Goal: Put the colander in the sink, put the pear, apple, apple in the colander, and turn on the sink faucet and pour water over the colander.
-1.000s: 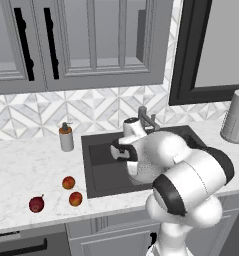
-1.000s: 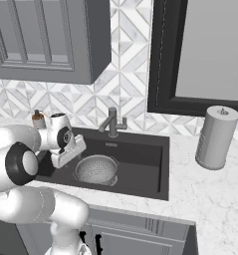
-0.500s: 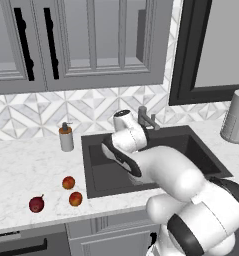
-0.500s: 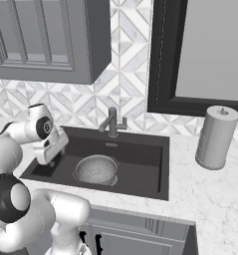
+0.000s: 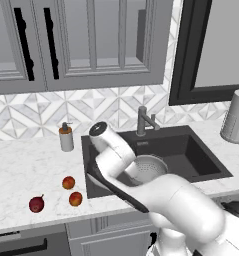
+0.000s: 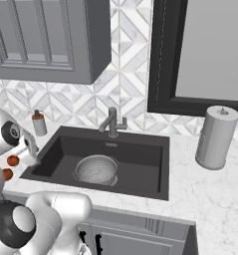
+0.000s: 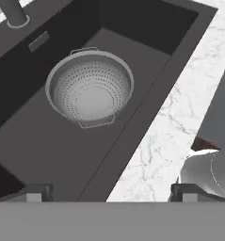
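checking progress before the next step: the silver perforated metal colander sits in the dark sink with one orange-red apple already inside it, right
Not quite. The silver perforated metal colander does sit in the dark charcoal sink, but the hand view shows nothing inside it. In the left base view both round orange-red apples lie on the white marble counter, left of the sink.

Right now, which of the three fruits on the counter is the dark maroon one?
The pear, leftmost and farthest from the sink; it has a thin stem, while the two apples beside it are rounder and orange-red.
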Available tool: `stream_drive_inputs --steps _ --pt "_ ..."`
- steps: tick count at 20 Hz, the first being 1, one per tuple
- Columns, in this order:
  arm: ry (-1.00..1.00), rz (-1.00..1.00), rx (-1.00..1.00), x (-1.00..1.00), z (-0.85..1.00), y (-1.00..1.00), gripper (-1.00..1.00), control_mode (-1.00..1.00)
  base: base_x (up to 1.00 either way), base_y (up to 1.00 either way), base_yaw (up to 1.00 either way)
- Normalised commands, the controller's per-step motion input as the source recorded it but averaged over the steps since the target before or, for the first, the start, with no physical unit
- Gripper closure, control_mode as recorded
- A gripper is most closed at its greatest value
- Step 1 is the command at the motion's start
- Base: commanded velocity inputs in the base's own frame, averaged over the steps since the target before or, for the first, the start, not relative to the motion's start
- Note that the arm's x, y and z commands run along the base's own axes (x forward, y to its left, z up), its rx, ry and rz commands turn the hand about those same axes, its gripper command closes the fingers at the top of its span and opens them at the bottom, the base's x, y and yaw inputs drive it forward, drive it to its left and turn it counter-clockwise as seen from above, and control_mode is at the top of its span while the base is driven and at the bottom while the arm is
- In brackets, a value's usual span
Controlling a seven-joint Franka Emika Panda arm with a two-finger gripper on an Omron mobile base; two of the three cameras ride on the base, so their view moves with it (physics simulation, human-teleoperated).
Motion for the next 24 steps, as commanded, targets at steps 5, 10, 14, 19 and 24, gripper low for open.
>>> stream_drive_inputs --steps 5,10,14,19,24 --pt "0.05 0.91 0.04 -0.08 0.08 0.28 -1.00 -1.00 0.00 0.00 0.00" --pt "0.29 0.74 0.23 0.11 0.07 0.21 -1.00 -1.00 0.00 0.00 0.00" --pt "0.16 0.53 0.16 0.26 0.00 0.35 -1.00 -1.00 0.00 0.00 0.00" --pt "0.09 0.11 0.00 0.28 0.00 0.56 -1.00 -1.00 0.00 0.00 0.00" --pt "0.10 -0.02 -0.05 0.29 0.00 0.65 -1.00 -1.00 0.00 0.00 0.00"
